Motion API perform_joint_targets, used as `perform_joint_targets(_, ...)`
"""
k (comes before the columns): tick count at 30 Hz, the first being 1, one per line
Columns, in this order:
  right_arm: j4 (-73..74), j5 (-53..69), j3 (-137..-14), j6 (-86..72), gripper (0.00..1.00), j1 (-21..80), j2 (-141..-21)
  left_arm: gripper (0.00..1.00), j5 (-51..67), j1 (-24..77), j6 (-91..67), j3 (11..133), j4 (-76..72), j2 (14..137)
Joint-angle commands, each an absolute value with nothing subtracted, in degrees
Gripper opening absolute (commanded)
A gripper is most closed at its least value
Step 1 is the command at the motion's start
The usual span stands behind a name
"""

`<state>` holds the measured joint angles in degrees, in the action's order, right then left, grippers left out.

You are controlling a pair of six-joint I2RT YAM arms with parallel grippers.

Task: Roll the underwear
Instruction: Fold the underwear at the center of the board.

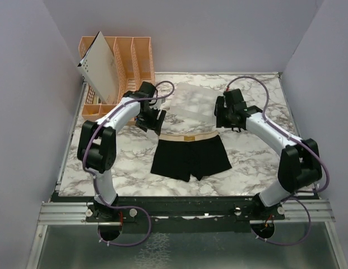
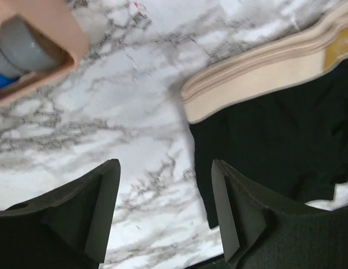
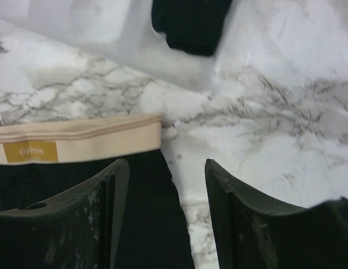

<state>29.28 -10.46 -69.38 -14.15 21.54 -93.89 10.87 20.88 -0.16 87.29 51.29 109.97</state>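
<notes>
The underwear [image 1: 190,156] lies flat in the middle of the table, black with a beige waistband [image 1: 188,137] along its far edge. My left gripper [image 1: 153,120] hovers open just above the waistband's left end; in the left wrist view its jaws [image 2: 165,210] stand apart over bare marble, beside the black cloth [image 2: 269,145]. My right gripper [image 1: 225,119] is open over the waistband's right end. In the right wrist view, the right gripper [image 3: 167,216] straddles the garment's side edge [image 3: 145,213] and holds nothing. A second black cloth piece [image 3: 190,25] lies farther off on translucent plastic.
An orange compartment organizer [image 1: 129,61] stands at the back left with a white panel [image 1: 101,67] leaning on it; its corner [image 2: 45,50] shows in the left wrist view. A translucent plastic sheet [image 1: 190,103] lies behind the waistband. Grey walls enclose the marble table [image 1: 106,168].
</notes>
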Motion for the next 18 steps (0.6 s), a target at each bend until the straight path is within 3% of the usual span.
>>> perform_joint_targets(1,29.1,-6.3,-59.1,-20.4,0.60,19.2,-85.2,0.72,22.6,20.7,-6.9,78.3,42.5,98.0)
perform_joint_targets(4,28.0,-3.4,-51.7,-24.9,0.60,16.6,-81.1,0.71,33.3,21.3,-15.1,67.5,29.7,91.8)
perform_joint_targets(10,25.7,5.5,-41.8,-27.9,0.58,13.4,-75.9,0.71,35.0,23.1,-31.2,52.0,9.2,82.5)
perform_joint_targets(18,25.3,7.8,-36.5,-31.3,0.49,13.2,-73.1,0.68,28.4,29.4,-37.0,56.2,7.1,84.8)
